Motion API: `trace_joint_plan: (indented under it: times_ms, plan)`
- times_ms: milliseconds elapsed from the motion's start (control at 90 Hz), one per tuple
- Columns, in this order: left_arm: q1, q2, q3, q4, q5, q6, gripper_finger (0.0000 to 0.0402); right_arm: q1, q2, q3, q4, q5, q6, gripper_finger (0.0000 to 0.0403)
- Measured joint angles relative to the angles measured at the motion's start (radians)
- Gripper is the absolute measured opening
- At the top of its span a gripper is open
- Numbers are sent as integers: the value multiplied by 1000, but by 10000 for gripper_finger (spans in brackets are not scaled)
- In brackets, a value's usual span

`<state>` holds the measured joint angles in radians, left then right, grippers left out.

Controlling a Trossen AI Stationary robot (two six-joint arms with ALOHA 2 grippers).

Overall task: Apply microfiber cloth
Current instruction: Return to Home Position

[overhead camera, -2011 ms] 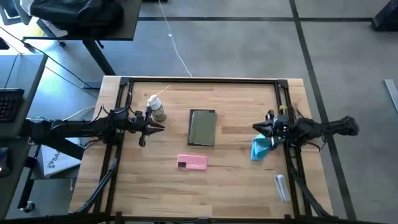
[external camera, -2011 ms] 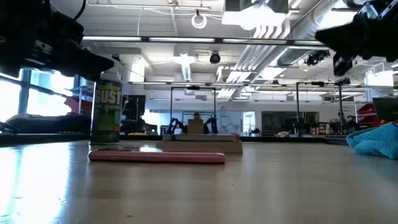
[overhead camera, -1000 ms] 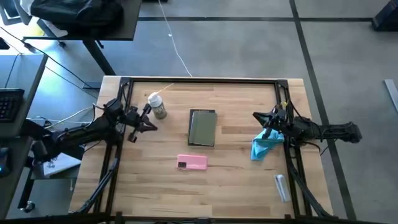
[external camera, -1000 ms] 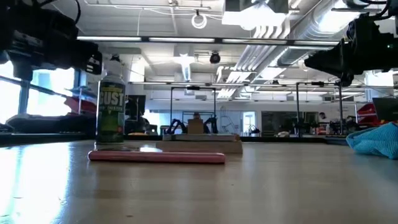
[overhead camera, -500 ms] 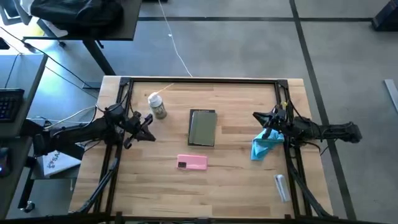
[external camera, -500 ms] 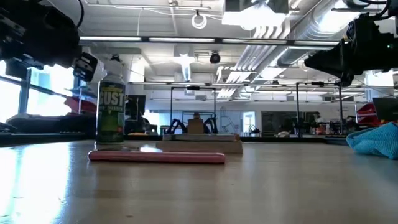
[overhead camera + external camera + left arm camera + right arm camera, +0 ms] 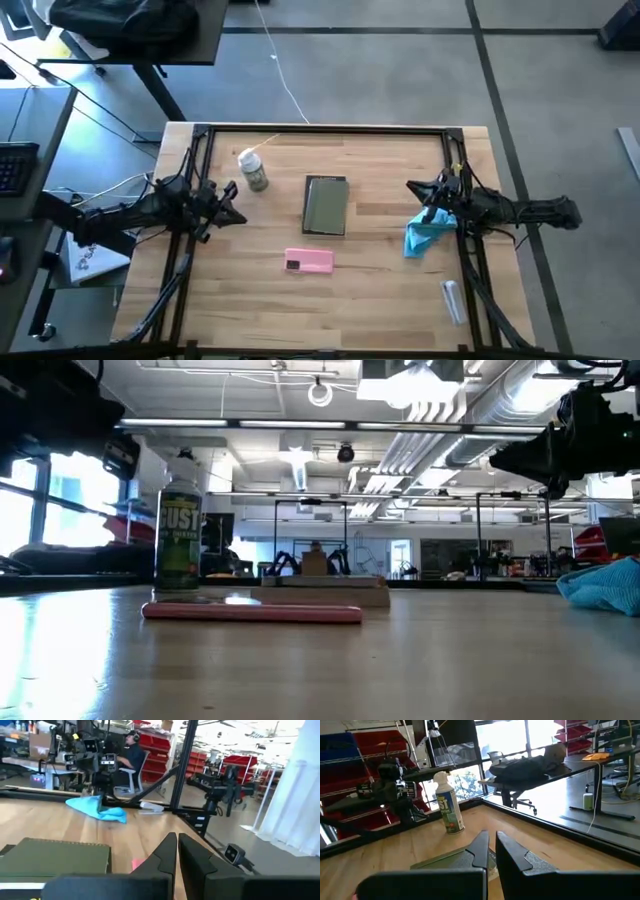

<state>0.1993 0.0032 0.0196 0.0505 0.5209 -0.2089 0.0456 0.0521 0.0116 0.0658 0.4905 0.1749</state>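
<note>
The light blue microfiber cloth [image 7: 424, 238] lies crumpled on the table near its right edge, and also shows in the low view [image 7: 605, 586] and the left wrist view [image 7: 96, 809]. My right gripper [image 7: 411, 186] hangs shut above the table just beyond the cloth's far end, clear of it [image 7: 497, 460]. My left gripper [image 7: 238, 217] is shut above the table's left side, near the spray can [image 7: 253, 172]. The grey-green notebook [image 7: 326, 205] lies flat at the table's middle.
A pink phone [image 7: 309, 261] lies nearer the front edge than the notebook. A small white stapler [image 7: 452, 300] lies at the front right. The dark frame rails [image 7: 320, 130] run along the table's far, left and right sides.
My left gripper has drawn back toward the table's left edge and a little toward the near edge, away from the spray can, turning as it went. The cloth lies as before.
</note>
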Motion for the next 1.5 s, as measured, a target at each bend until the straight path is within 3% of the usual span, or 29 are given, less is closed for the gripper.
trace_joint_plan:
  times_ms: [189, 400, 667, 889, 1500]
  plan:
    - [-126, 0, 0, 19, -166, 41, 0, 0, 0, 0, 0, -2, 0, 0]
    - [-302, 1, -5, -37, -441, 199, 0, 0, -1, 0, 0, -3, 0, 0]
    - [-363, 0, -5, -22, -451, 267, 0, 0, -1, 0, 0, -4, 0, 0]
    - [-349, 0, -5, -24, -557, 274, 0, 0, -1, 0, 0, -4, 0, 0]
    - [-349, 0, -5, -29, -559, 266, 0, 0, -1, 0, 0, -4, 0, 0]
